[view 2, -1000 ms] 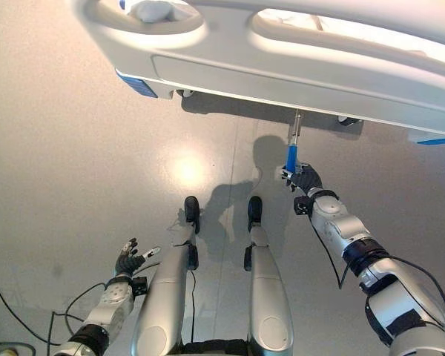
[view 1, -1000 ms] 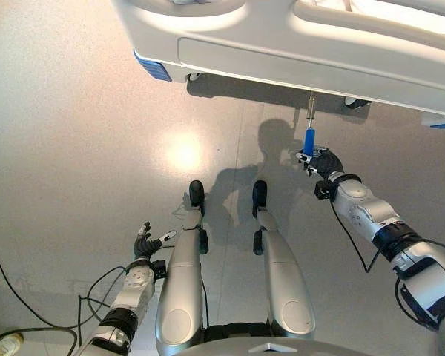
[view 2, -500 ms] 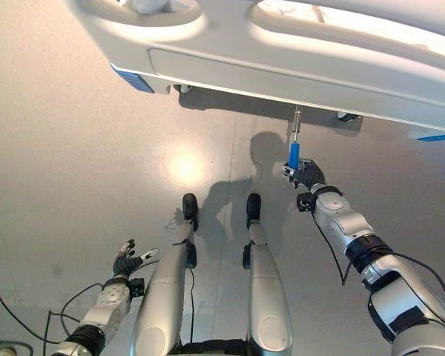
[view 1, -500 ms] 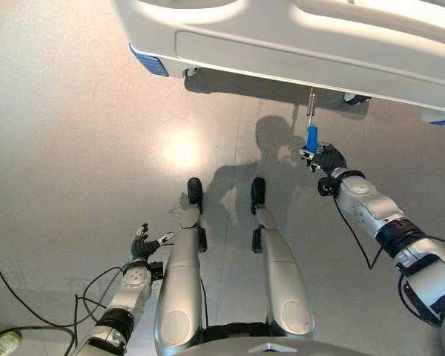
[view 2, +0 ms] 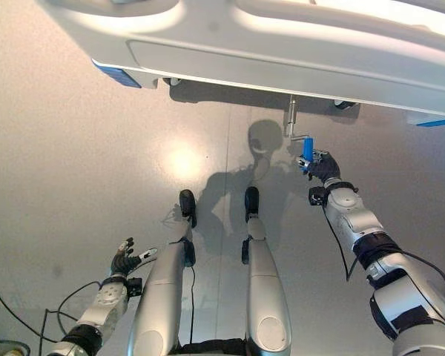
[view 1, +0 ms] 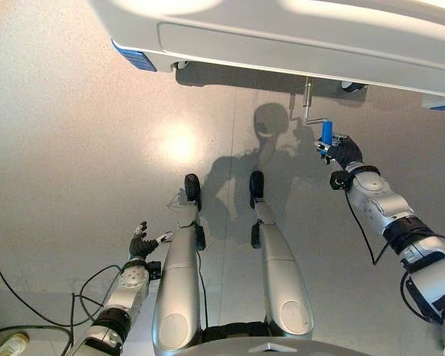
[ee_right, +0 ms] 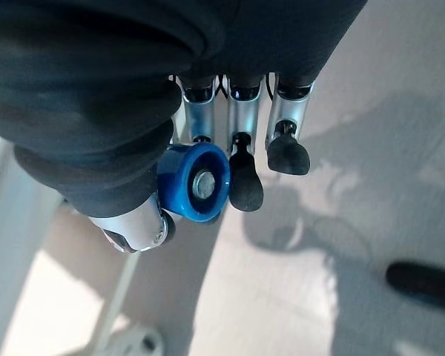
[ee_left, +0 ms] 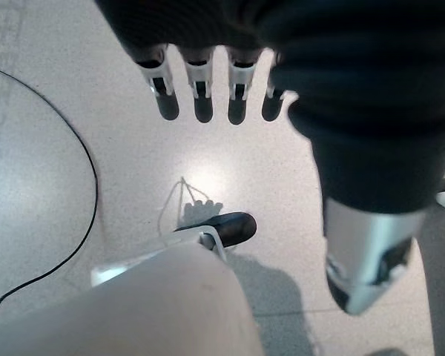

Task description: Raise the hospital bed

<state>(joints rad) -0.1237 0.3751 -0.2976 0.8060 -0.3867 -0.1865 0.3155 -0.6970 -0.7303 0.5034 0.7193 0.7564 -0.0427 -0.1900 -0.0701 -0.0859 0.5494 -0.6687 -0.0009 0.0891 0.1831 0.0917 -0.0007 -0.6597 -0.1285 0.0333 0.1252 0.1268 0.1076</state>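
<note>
Crank handle (view 1: 327, 131) sat under bed (view 1: 297, 41) edge, out to one side of its shaft | right hand (view 1: 343, 152) fingers clenched round blue grip | left hand (view 1: 140, 245) hung idle, fingers relaxed | cranking apparently underway; bed height gained unclear, more turns likely needed

A pale grey speckled floor (view 1: 74, 133) fills the room, crossed by thin tile seams. A bright round glare of ceiling light (view 1: 179, 144) lies on it near the middle. A person's shoe shows at the near left corner.
</note>
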